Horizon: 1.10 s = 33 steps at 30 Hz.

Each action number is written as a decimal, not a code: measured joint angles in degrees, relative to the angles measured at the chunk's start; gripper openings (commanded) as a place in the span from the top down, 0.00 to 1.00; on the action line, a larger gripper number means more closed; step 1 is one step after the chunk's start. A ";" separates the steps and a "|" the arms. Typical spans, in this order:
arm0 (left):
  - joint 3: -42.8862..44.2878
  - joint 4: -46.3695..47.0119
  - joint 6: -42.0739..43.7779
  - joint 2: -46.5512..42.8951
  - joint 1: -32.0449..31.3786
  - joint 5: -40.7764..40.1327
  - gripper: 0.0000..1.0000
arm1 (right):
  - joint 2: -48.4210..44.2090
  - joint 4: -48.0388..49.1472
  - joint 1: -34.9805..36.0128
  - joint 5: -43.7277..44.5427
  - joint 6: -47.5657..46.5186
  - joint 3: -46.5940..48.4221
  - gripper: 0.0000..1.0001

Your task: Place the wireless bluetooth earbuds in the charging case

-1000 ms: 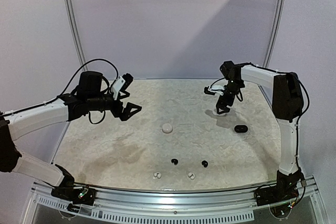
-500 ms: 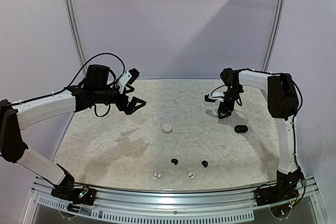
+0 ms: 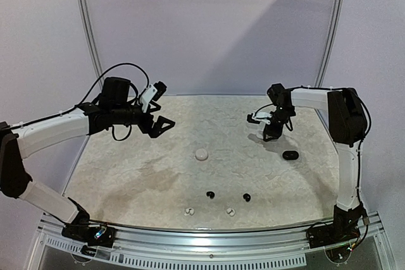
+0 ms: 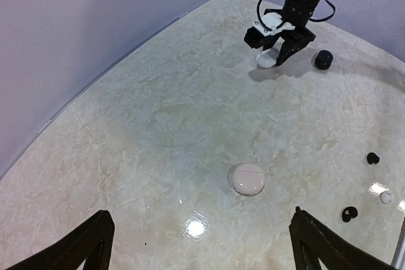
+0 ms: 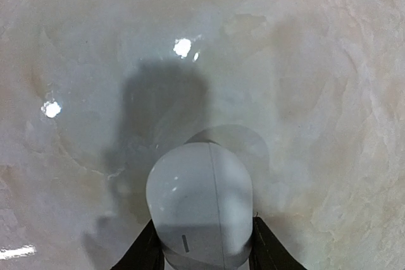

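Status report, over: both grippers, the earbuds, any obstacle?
Left gripper open, hovering empty. Right gripper shut on white case, far right. Four earbuds loose on table up front. No obstacle seen.

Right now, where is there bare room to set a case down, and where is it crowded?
Bare: the left half, between the centre white case and the table's left edge. Crowded: the near-centre earbuds and the right side, around the black case.
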 measured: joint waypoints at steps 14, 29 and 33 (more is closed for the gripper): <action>-2.25 3.04 -8.68 -14.51 0.00 7.93 0.14 | -26.45 29.35 29.90 11.74 1.97 -5.73 0.76; -7.65 5.81 -20.44 -24.70 -0.52 17.03 0.39 | -19.71 32.04 49.24 24.17 -2.40 4.85 0.77; -7.65 5.18 -22.08 -24.81 -1.88 17.99 0.64 | -19.12 31.56 52.15 26.21 -2.40 5.18 0.77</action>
